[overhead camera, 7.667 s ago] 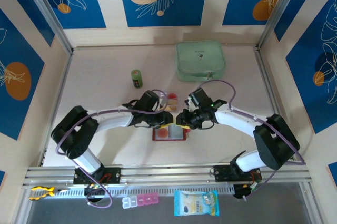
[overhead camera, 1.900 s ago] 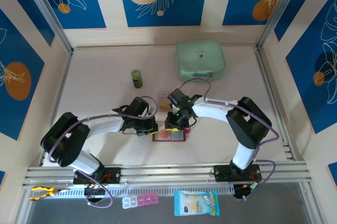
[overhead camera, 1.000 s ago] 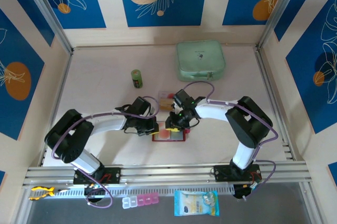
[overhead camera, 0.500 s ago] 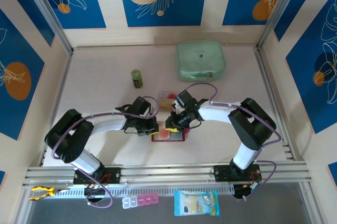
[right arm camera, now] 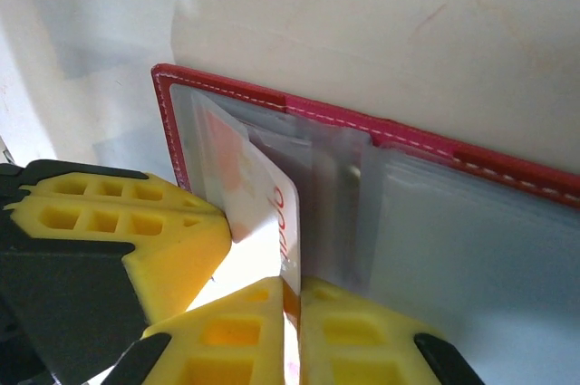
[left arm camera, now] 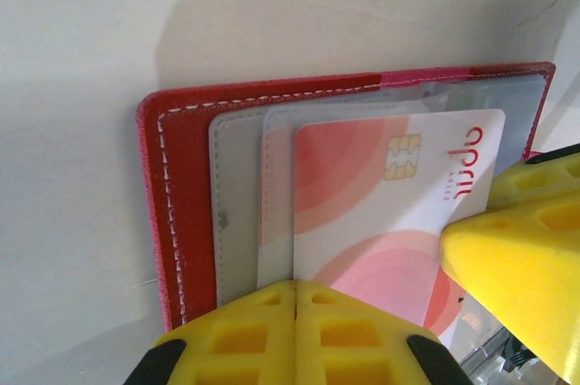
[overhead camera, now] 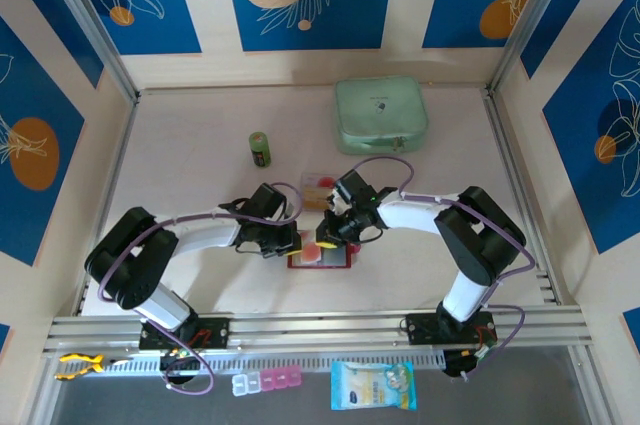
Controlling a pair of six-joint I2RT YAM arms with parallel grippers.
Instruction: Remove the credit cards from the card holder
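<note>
The red card holder (overhead camera: pixel 337 260) lies open on the table between my two grippers. In the left wrist view its clear pockets (left arm camera: pixel 237 195) hold a white credit card (left arm camera: pixel 362 195) with reddish bands and a chip. My left gripper (left arm camera: pixel 296 299) is shut, its tips pressed on the card holder's left side (overhead camera: pixel 293 242). My right gripper (right arm camera: pixel 292 299) is shut on that card's edge (right arm camera: pixel 272 213), and the card tilts up out of its pocket. In the top view the right gripper (overhead camera: pixel 325 237) sits at the holder's upper right. Other cards (overhead camera: pixel 318 185) lie on the table behind.
A mint green zip case (overhead camera: pixel 381 115) stands at the back. A green cylinder (overhead camera: pixel 260 149) stands to the back left. A blue packet (overhead camera: pixel 372 385) and a pill box (overhead camera: pixel 265 381) lie below the front rail.
The right arm swung in over the card holder and shut on the card. In the last second it drew slightly back to the right. The left gripper stayed on the holder.
</note>
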